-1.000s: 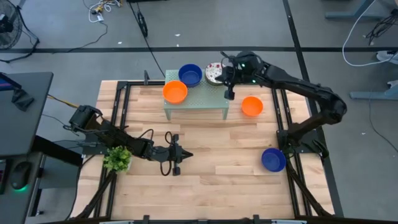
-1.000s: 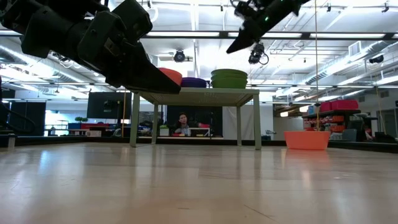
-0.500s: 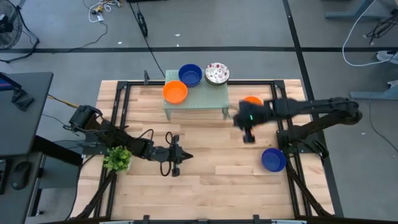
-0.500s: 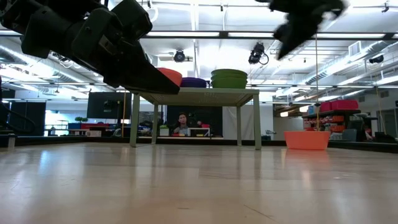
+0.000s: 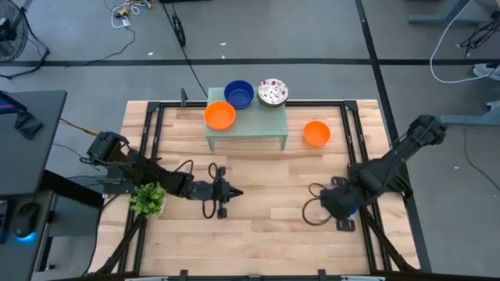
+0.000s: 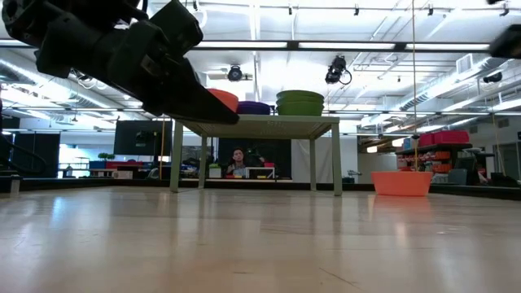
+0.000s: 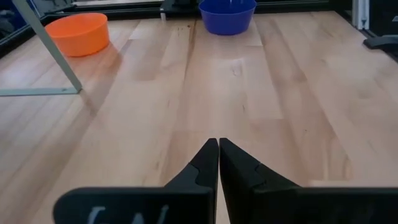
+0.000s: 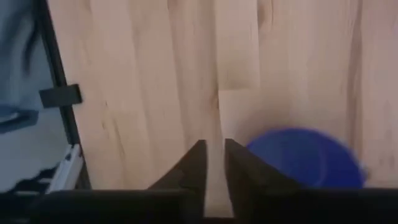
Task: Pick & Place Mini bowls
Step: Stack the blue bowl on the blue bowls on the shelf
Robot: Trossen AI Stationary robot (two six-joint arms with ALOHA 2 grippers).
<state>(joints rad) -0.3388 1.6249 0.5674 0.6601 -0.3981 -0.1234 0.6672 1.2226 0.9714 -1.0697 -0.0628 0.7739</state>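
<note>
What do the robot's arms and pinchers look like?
Both arms are dark, jointed and slim, with black cables looping beside them. The left gripper and right gripper each end in two black fingers that taper to points.

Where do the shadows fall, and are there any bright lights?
High view: the mint-green stand throws a dark shadow on the wooden table just under its front edge. Low view: long ceiling lights glow above the stand. Left wrist view: the orange bowl casts a soft shadow beside it.

Left end effector (image 7: 218, 144) shut, fingertips together above desk (image 7: 249, 87). Orange bowl (image 7: 78, 33) upper left; blue bowl (image 7: 227, 14) top centre.
</note>
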